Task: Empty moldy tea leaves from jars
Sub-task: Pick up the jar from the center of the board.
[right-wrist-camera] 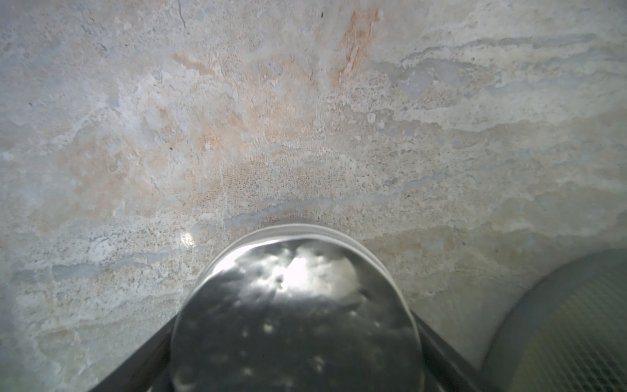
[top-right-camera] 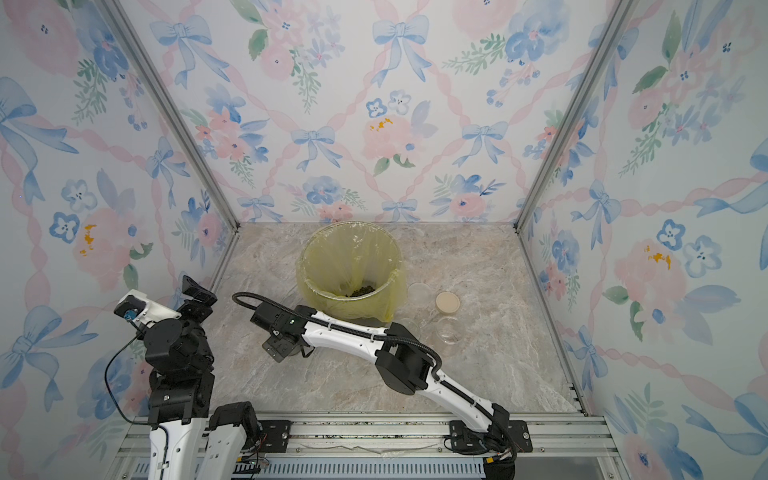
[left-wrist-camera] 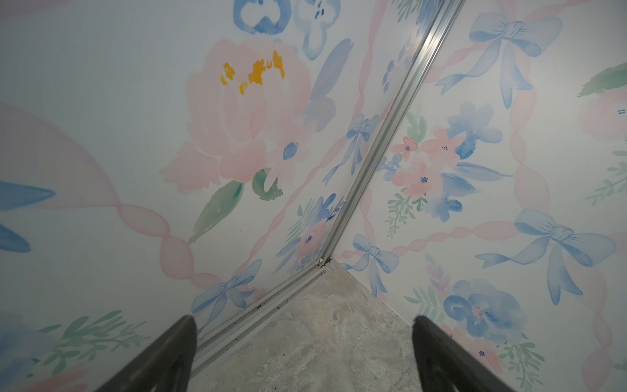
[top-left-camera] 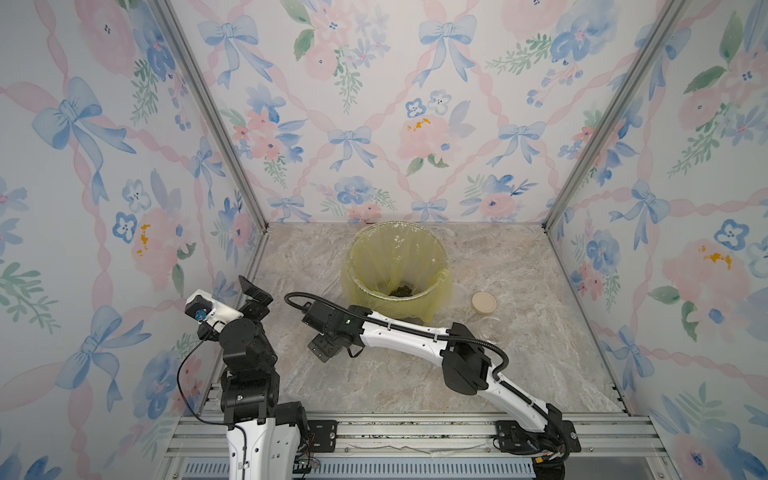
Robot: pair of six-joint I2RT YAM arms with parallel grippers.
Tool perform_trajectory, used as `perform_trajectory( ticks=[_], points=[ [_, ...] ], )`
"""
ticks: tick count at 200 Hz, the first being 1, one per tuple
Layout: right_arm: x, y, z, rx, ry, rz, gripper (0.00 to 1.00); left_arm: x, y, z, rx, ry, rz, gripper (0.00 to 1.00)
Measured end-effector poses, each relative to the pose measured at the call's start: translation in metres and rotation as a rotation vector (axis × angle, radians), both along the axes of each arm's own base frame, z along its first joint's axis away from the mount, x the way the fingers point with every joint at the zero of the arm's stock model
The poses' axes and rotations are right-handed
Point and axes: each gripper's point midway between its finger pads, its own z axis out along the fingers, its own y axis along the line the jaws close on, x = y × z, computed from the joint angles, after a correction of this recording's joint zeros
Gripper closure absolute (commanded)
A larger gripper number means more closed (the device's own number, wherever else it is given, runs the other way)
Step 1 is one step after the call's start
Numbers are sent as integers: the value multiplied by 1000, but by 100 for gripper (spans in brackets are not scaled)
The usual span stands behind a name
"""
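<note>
Tea leaves [top-left-camera: 401,290] lie in a small dark clump at the bottom of the yellow-lined bin [top-left-camera: 374,257], which stands toward the back of the table [top-left-camera: 540,365]. Just in front of the bin, the right gripper [right-wrist-camera: 295,319] points down at the table. Its fingers [right-wrist-camera: 441,353] sit against both sides of a clear jar [right-wrist-camera: 295,271], gripping it. The left gripper [left-wrist-camera: 303,322] is raised near the wall corner, its jaws wide apart with nothing between them. A second jar [top-right-camera: 449,330] stands right of the bin, just beside a tan lid [top-right-camera: 447,302].
</note>
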Motion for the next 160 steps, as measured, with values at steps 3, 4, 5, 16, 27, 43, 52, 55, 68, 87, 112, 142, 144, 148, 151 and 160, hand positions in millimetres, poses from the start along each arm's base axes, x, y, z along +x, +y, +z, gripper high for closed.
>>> perform_trajectory(
  ticks=[3,4,5,16,27,43,52,55,68,87,112,142,144,148,151,160],
  points=[
    [0,0,0,0,0,0,9,0,0,0,0,0,-1,2],
    [0,0,0,0,0,0,9,0,0,0,0,0,-1,2],
    [0,0,0,-1,0,0,9,0,0,0,0,0,-1,2],
    [0,0,0,1,1,0,10,0,-1,0,1,-1,-8,2],
    [-1,-1,1,-1,4,2,11,1,-2,0,1,-2,-13,2],
    [-4,-4,2,-5,13,6,12,2,-3,0,1,-1,-21,2],
    [-6,-6,5,-4,19,9,13,2,-4,0,2,-1,-26,2],
    [-6,-7,6,-5,19,9,13,2,-4,0,2,-1,-27,2],
    [-9,-10,17,3,23,13,13,3,-5,0,3,0,-34,2],
    [-11,-13,42,37,14,17,13,4,-6,1,4,0,-45,2],
    [-13,-14,81,103,-4,22,13,5,-8,3,7,-9,-57,2],
    [-24,-24,123,164,-7,41,13,9,-13,6,15,-22,-94,2],
    [-25,-25,126,169,-7,42,13,9,-14,7,16,-23,-97,2],
    [-27,-26,133,182,-9,45,13,10,-15,8,19,-26,-104,2],
    [-28,-26,138,191,-9,48,13,10,-16,8,21,-28,-110,2],
    [-32,-29,154,219,-11,57,13,12,-19,11,31,-35,-132,2]
  ],
)
